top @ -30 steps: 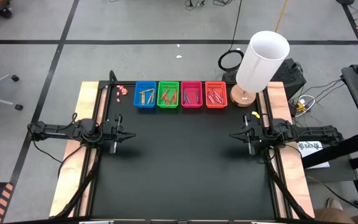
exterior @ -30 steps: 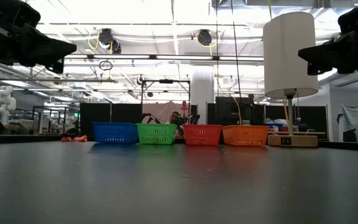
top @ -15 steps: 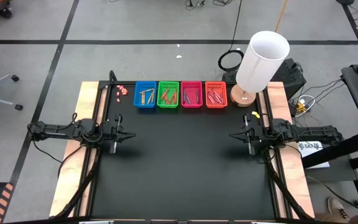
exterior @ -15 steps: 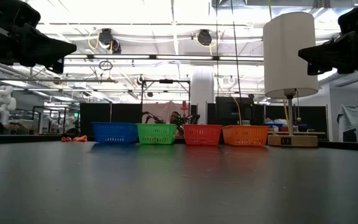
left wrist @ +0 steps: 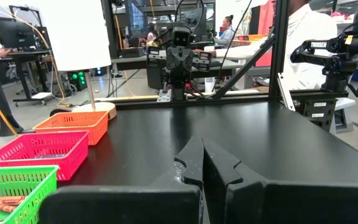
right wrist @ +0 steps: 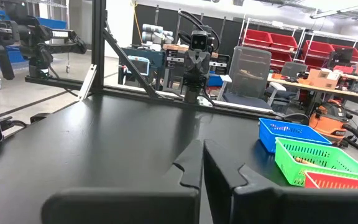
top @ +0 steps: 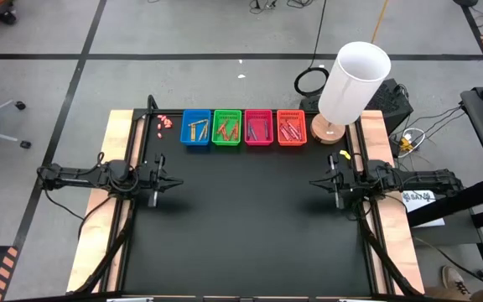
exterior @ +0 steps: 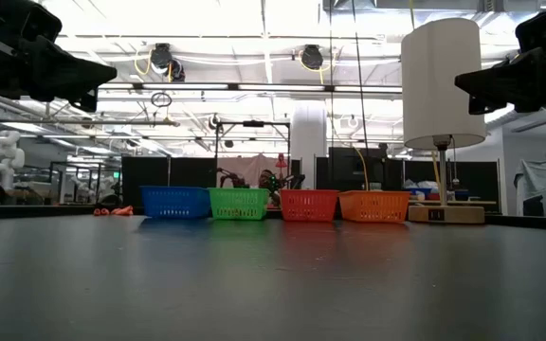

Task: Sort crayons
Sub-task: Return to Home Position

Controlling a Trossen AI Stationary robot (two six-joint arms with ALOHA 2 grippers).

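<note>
Several crayons lie in four small baskets in a row at the table's far edge: blue (top: 195,128), green (top: 226,127), pink (top: 258,127) and orange (top: 291,127). My left gripper (top: 177,179) is shut and empty at the table's left edge, raised above the mat; it also shows in its wrist view (left wrist: 202,163). My right gripper (top: 315,181) is shut and empty at the right edge; it shows in its wrist view (right wrist: 202,163).
A lamp with a white shade (top: 352,82) stands on a wooden base at the far right corner. Tiny pinkish bits (top: 164,122) lie left of the blue basket. The black mat (top: 250,218) spreads between the arms.
</note>
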